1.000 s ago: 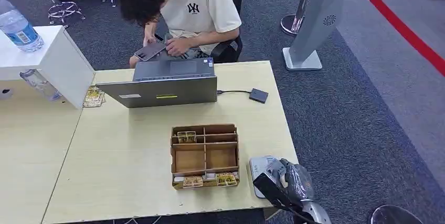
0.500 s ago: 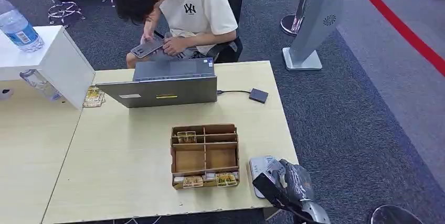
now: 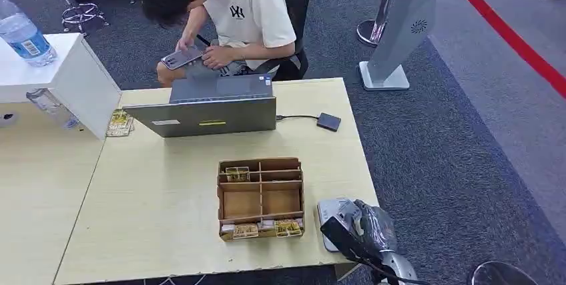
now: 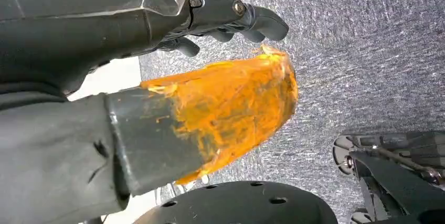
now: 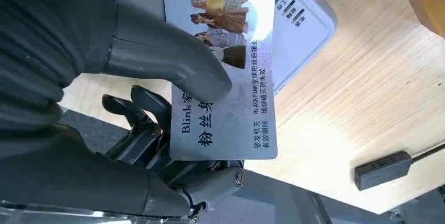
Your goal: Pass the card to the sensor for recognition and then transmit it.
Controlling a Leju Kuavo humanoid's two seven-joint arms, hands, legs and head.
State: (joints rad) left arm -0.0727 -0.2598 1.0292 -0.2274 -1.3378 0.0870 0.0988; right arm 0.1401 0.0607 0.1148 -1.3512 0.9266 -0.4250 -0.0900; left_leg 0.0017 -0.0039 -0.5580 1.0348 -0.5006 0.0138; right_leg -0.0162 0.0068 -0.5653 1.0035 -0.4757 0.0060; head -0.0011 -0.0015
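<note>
My right hand [image 3: 364, 229] hangs over the table's front right corner and holds a card [image 5: 223, 77] flat above the white sensor [image 3: 327, 210]. In the right wrist view the thumb presses on the card's printed face, with the darker fingers [image 5: 152, 124] underneath. The card, with a group photo and black text, covers part of the sensor [image 5: 309, 19]. My left hand [image 4: 157, 129] hangs over the grey carpet and holds nothing; orange tape covers its thumb and its fingers [image 4: 246, 17] are spread apart.
A wooden divider box [image 3: 260, 198] with several cards stands just left of the sensor. Behind it are a grey laptop [image 3: 207, 115], a small black device [image 3: 328, 121] on a cable, and a seated person [image 3: 247, 11] holding a phone. A water bottle [image 3: 23, 35] stands at far left.
The person behind the table has leaned and shifted a little to the left with the phone. My right hand and the card stay over the sensor, almost still.
</note>
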